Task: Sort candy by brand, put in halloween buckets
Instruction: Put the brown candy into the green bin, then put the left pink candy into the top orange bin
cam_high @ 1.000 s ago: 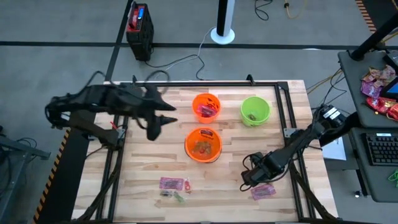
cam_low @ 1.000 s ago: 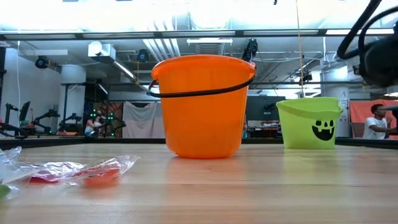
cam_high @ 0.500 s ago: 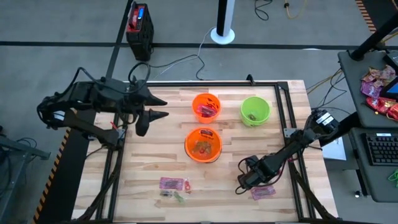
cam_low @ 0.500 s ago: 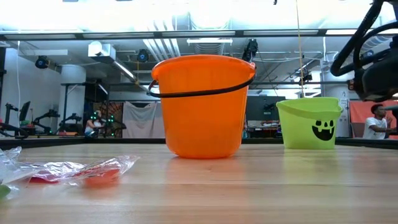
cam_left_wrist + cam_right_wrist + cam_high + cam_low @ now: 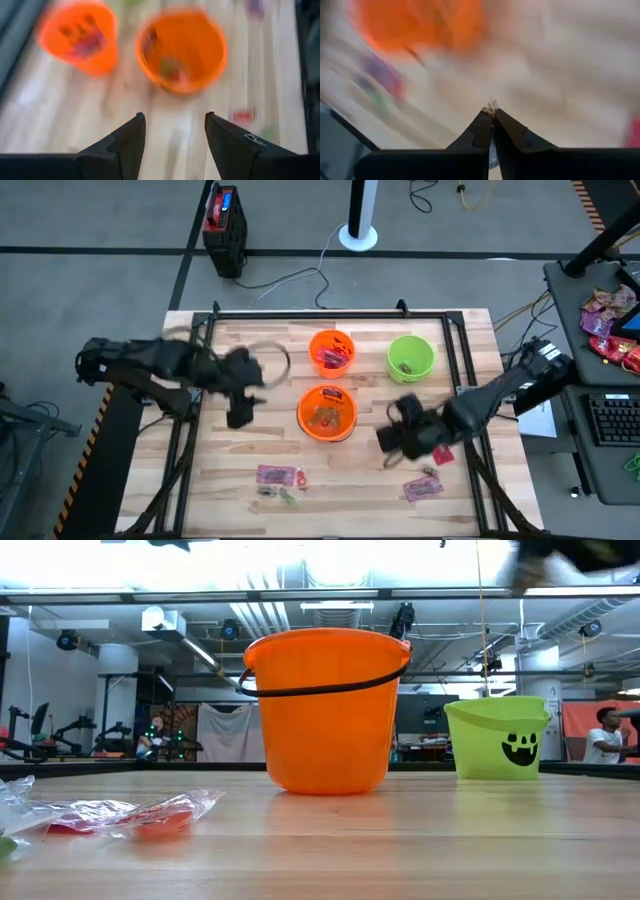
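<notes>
1. Candy sliver sits pinched between the closed right tool, beside the near orange bucket.
2. Carry it high, clearing the rim before release.
3. Left tool gapes on its way down, fingers apart.

Two bright orange buckets, one behind the other, and a lime green bucket with a black jack-o'-lantern grin in the low view. They sit on my pale, straw-coloured wood-grain bench, framed in black. Pink-magenta packets: one near the front edge with a green scrap beside it, another to its right. My fingers are matte black.
</notes>
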`<control>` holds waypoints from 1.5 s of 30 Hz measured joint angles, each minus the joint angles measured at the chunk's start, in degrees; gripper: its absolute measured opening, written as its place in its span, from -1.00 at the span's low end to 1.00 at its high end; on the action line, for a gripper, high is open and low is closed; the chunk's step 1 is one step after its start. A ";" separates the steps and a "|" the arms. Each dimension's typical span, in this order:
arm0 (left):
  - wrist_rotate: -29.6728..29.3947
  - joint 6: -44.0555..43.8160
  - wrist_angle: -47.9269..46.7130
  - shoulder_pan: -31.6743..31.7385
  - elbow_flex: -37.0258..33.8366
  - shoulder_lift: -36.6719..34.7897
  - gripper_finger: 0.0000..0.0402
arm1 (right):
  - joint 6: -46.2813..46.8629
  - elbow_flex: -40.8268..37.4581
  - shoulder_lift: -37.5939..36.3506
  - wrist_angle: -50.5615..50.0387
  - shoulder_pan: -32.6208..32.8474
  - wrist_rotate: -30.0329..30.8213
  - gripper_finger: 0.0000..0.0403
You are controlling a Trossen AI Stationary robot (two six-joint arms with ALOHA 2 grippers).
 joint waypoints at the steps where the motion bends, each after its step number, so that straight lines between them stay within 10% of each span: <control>1: 0.75 -0.74 0.29 -1.42 -2.41 -0.02 -0.07 | -2.86 2.00 -0.76 -0.66 -1.71 3.32 -0.96; 7: 7.82 -10.92 9.95 -11.75 -15.95 -0.01 -0.07 | -23.99 11.47 -2.53 -10.77 -18.99 10.00 -0.96; 19: 8.60 -29.90 28.03 -25.87 -23.19 7.71 -0.07 | -52.20 7.69 -1.83 -22.36 -52.23 -3.87 -0.87; 45: 8.38 -27.49 31.86 -25.37 -23.88 29.87 -0.07 | -62.19 3.84 -3.15 -16.47 -53.05 -9.35 -0.19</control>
